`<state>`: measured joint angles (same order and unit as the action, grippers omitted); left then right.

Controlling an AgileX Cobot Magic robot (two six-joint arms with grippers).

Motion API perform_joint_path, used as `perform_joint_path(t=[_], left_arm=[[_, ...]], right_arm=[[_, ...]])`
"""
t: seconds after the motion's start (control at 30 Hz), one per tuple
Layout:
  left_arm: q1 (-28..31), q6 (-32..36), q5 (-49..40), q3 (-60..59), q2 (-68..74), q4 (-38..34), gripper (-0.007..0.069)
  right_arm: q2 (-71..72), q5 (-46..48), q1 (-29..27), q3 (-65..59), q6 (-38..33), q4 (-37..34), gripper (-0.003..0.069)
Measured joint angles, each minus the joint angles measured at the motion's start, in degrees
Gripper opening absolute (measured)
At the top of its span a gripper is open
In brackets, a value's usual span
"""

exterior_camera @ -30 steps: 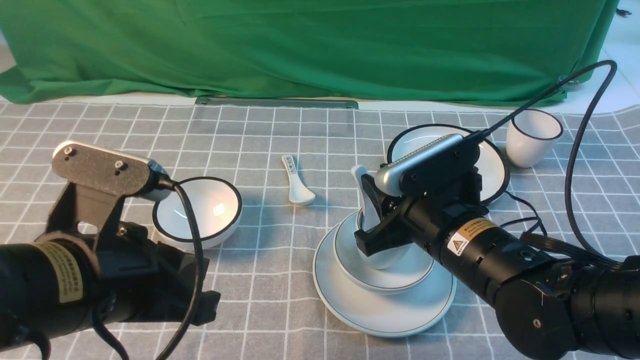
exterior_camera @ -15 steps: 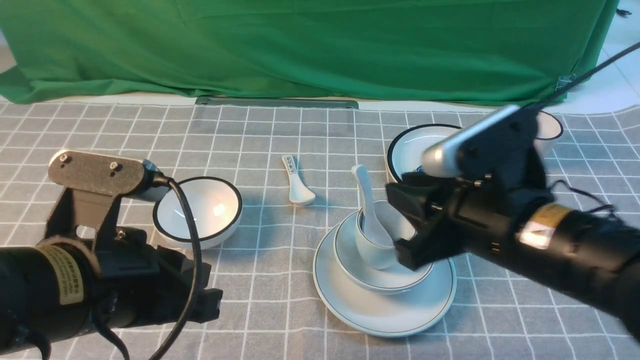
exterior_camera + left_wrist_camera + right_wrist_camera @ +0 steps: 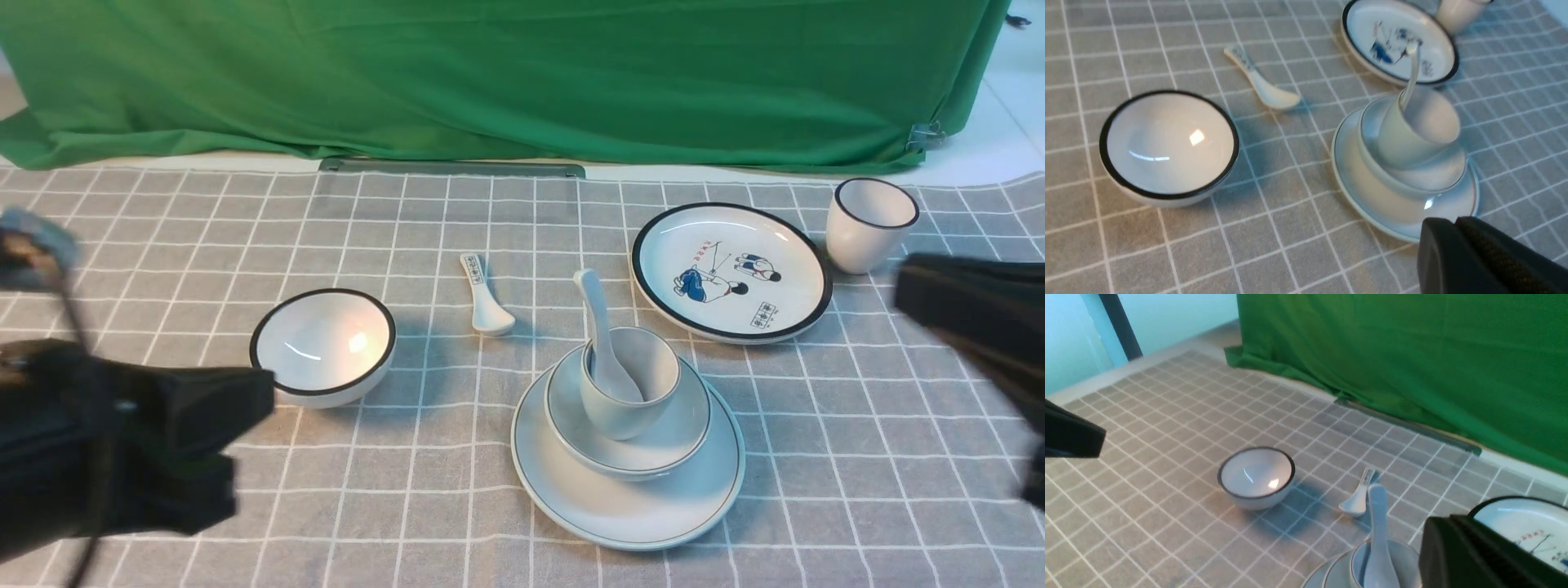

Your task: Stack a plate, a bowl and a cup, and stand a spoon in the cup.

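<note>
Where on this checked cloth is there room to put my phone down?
Most room: far left, between the black-rimmed bowl and the green curtain. Also the near strip between that bowl and the stacked plate, and right of that plate. Crowded: behind it, where the short spoon, picture plate and black-rimmed cup sit close.

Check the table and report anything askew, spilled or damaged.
Nothing stands out. The cup sits upright in the bowl on the plate, with the spoon leaning on its rim. The black-rimmed bowl, picture plate, second cup and short spoon lie whole; no spill shows.
</note>
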<state>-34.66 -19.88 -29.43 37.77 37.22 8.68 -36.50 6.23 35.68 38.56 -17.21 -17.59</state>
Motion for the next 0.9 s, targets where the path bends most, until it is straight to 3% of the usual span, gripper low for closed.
perform_joint_path(t=[0.47,0.9], left_arm=[[0.0,3.46,-7.14,-4.39,-25.67,-0.06,0.001],[0.0,4.38,-9.55,-9.16,-32.2,0.85,0.001]], right_arm=[[26.19,1.53,0.0,-5.39,1.68,3.64,0.0019],[28.79,2.92,0.0,-6.18,4.61,3.64,0.0034]])
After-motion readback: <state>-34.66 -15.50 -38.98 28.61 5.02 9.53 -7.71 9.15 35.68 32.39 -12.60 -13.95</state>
